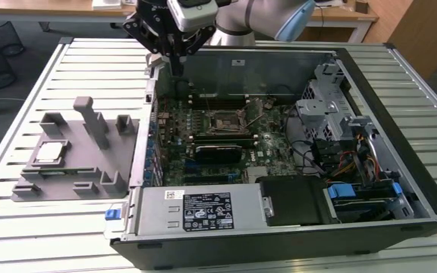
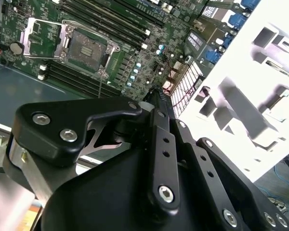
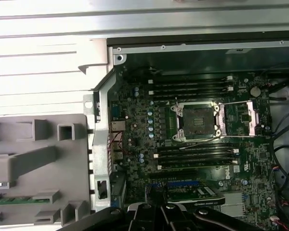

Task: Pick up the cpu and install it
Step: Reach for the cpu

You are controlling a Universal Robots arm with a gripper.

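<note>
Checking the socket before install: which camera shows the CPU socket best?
The first wrist view: it looks almost straight down on the socket, with its frame flipped open alongside. The second wrist view catches the socket at a slant. The exterior view has the socket far off, mid-board.

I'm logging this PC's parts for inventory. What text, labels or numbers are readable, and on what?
The black label on the power supply: print too small to read.
The white sticker beside it: too small to read.
The motherboard markings: too small to read.
The cpu top: no print that can be read.
</note>
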